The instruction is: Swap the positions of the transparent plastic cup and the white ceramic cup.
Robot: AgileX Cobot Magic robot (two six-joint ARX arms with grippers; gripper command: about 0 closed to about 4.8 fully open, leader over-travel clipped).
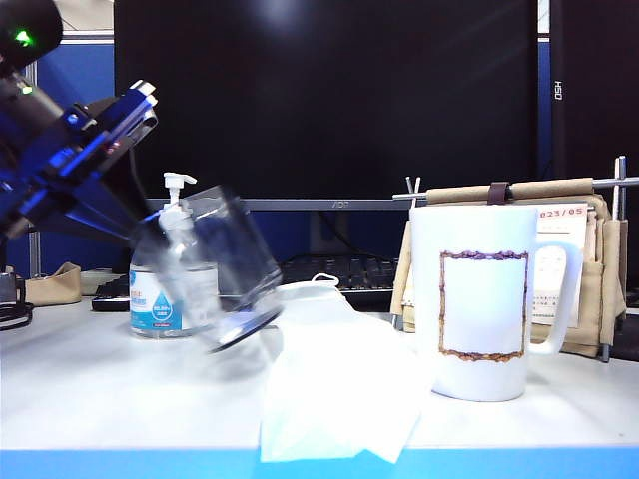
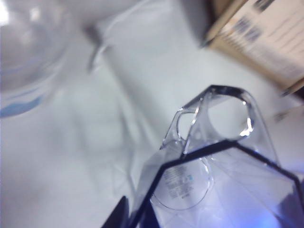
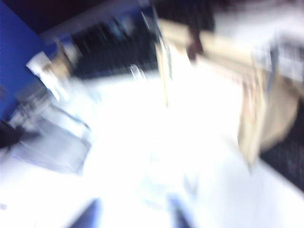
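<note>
One cup up: left gripper (image 1: 150,205) pinched on tilted plastic cup (image 1: 232,267) beside bottle (image 1: 165,289); may slip or hit it. Right gripper blurred, spread unclear. Mug (image 1: 484,299) stands right.

Exterior view: even, cool light. The white tabletop (image 1: 80,389) is bright and its front edge carries a blue cast. The dark monitor (image 1: 329,95) shows a faint pale glare near its top. The transparent plastic cup (image 1: 228,267) is motion-smeared and tilted, while the white ceramic cup (image 1: 483,302) and the sanitizer bottle (image 1: 165,289) are sharp. A soft shadow sits at the ceramic cup's base.

Left wrist view: pale, washed-out light. The cup rim nearest the lens is crisp. The tissue (image 2: 142,61) and cloth desk organizer are soft, with a blown highlight in one corner.

Right wrist view: heavy motion blur throughout. The centre is overexposed to white. The dark fingers (image 3: 90,213) show only as blurred shapes at the frame edge.
</note>
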